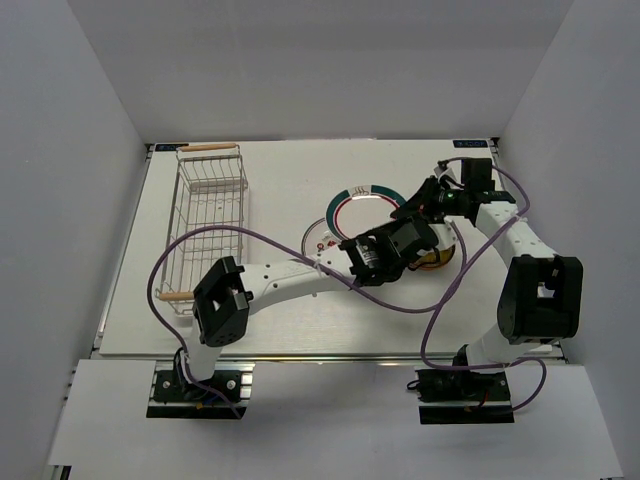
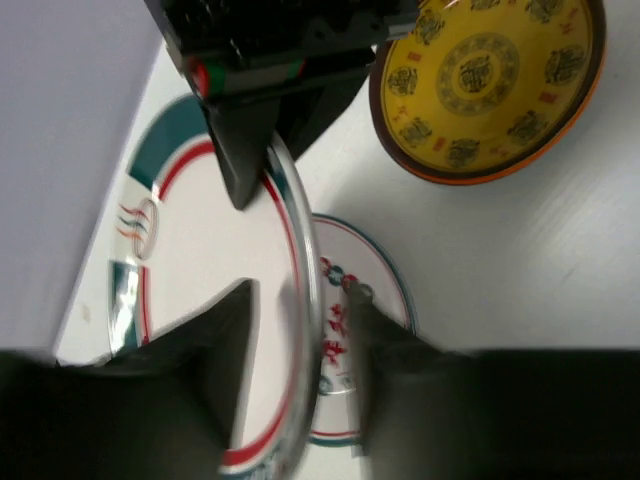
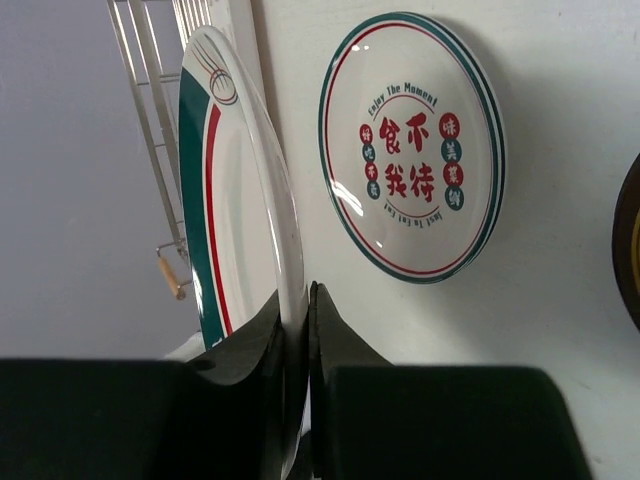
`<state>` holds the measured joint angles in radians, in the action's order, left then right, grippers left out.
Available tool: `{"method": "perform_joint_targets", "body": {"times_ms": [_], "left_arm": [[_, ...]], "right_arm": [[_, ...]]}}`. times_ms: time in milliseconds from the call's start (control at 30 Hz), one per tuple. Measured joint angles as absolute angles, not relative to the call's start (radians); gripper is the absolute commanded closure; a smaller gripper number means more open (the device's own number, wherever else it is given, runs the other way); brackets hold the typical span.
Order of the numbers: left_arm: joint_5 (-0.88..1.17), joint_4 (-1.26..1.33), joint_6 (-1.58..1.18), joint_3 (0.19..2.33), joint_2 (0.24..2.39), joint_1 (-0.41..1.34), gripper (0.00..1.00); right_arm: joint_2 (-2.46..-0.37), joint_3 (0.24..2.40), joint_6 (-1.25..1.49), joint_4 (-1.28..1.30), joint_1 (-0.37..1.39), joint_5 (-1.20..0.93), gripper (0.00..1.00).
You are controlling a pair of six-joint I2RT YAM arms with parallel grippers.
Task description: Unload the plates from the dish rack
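Shows from above the dish rack (image 1: 210,215) at far left, well apart from the teal-ringed plate (image 1: 355,205) at centre. In left wrist view, shows the left gripper (image 2: 300,335) released, fingers (image 2: 225,340) astride this plate's rim, yellow plate (image 2: 490,80) nearby. In right wrist view, shows the right gripper (image 3: 303,325) clenched on same rim, marked plate (image 3: 412,145) lying flat beside.

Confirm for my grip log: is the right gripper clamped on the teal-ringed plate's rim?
Yes, the right gripper pinches the teal-ringed plate at its rim, a finger against each face.
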<state>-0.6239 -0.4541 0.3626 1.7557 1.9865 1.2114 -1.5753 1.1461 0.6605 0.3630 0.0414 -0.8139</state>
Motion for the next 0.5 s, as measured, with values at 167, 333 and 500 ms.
{"method": "perform_joint_targets", "body": {"times_ms": [167,333,500], "left_arm": [[-0.549,-0.468,0.271,1.783,1.964,1.184,0.02],[-0.420,-0.465,0.155,1.686,1.798,1.145,0.02],[-0.355,-0.432,0.028,1.505,1.499,1.056,0.02]], "right_arm": [[-1.575,1.146,0.632,0.356,0.041,-0.805,1.00],[-1.575,1.146,0.601,0.348,0.040,-0.759,1.00],[-1.570,1.132,0.556,0.293,0.046,-0.712,1.00]]}}
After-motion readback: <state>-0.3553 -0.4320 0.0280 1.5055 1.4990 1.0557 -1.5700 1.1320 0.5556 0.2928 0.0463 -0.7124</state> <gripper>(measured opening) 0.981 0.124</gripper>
